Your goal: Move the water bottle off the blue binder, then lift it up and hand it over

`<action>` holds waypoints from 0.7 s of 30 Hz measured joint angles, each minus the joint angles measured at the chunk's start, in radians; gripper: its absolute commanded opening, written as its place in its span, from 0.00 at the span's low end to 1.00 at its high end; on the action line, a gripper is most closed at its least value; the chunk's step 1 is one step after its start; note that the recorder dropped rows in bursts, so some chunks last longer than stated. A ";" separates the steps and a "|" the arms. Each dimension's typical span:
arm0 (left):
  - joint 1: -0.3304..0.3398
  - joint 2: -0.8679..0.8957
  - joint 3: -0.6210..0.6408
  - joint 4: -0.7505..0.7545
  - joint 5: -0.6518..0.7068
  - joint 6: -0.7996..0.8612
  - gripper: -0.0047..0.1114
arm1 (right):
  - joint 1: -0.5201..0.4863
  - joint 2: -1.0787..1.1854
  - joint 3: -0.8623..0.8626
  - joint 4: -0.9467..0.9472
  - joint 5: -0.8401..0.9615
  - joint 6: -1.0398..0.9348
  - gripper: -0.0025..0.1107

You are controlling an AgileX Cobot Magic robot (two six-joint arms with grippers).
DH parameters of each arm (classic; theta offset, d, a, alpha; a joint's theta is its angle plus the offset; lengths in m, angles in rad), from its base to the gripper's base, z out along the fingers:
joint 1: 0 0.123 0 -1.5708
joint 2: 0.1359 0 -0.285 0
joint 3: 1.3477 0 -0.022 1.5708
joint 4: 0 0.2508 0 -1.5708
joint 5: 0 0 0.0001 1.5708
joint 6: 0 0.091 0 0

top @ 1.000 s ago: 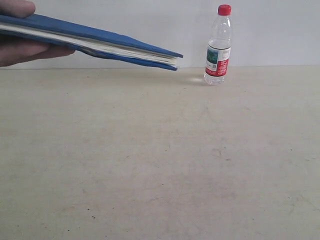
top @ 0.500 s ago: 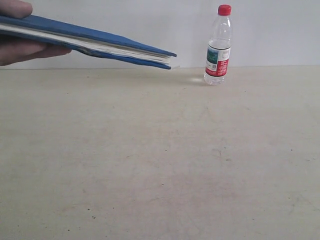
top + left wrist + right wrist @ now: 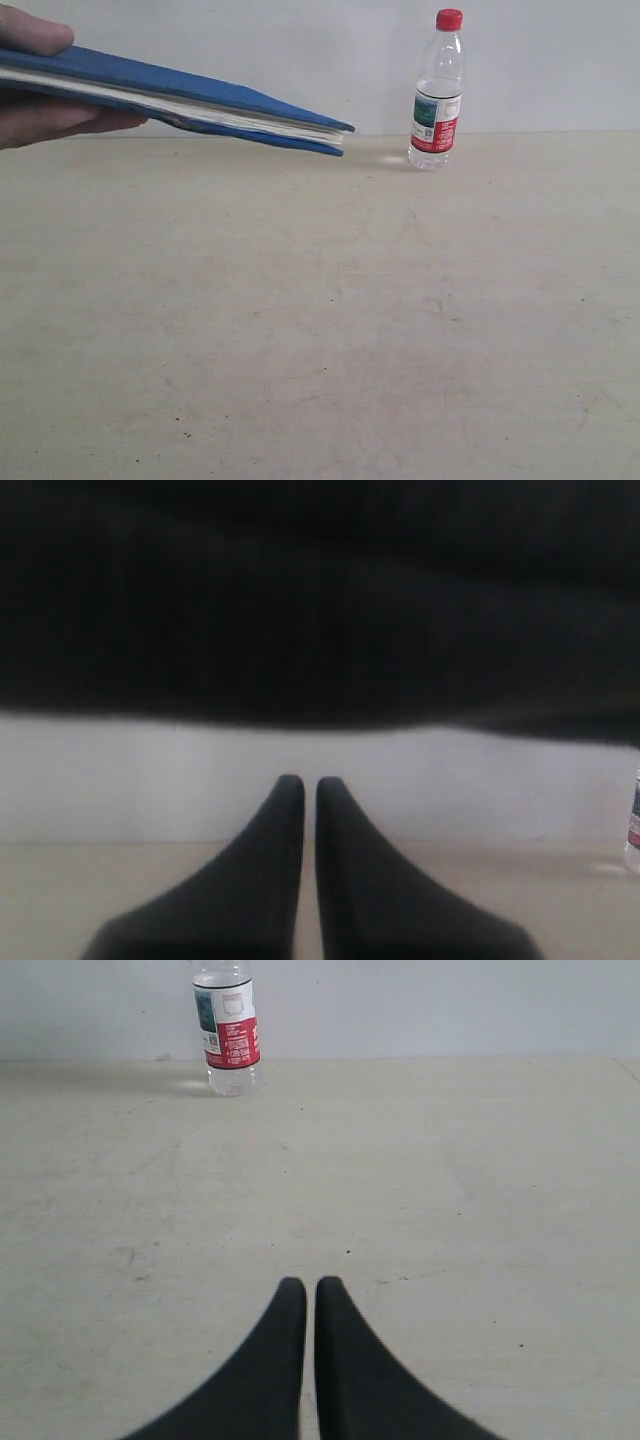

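The water bottle (image 3: 438,92) stands upright on the table at the back right, red cap on top; it also shows in the right wrist view, the water bottle (image 3: 226,1028), and as a sliver, the water bottle (image 3: 633,825), in the left wrist view. A person's hand (image 3: 45,118) holds the blue binder (image 3: 190,95) in the air at the left, tilted down toward the bottle, white pages showing at its edge. My left gripper (image 3: 310,785) and right gripper (image 3: 309,1285) are shut with nothing between the fingers. Neither gripper shows in the exterior view.
The beige table (image 3: 330,320) runs back to a white wall (image 3: 560,60). A large dark shape (image 3: 320,590) fills the upper part of the left wrist view.
The hand-held binder has drifted slightly; its free end now sits a little lower. The bottle has not moved.
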State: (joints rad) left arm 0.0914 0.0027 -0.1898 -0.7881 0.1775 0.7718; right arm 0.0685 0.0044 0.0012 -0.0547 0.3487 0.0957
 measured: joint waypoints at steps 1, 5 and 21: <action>0.000 0.000 -0.012 0.040 0.007 -0.036 0.08 | 0.000 0.000 0.000 0.000 0.000 0.000 0.03; 0.000 0.000 -0.023 0.454 0.070 -0.507 0.08 | 0.000 0.000 0.000 0.000 0.000 0.000 0.03; 0.001 0.000 0.186 0.815 0.149 -0.669 0.08 | 0.000 0.000 0.000 0.000 0.000 0.002 0.03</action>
State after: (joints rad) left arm 0.0919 0.0027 -0.0035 0.0266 0.3266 0.1032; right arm 0.0685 0.0044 0.0012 -0.0547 0.3487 0.0976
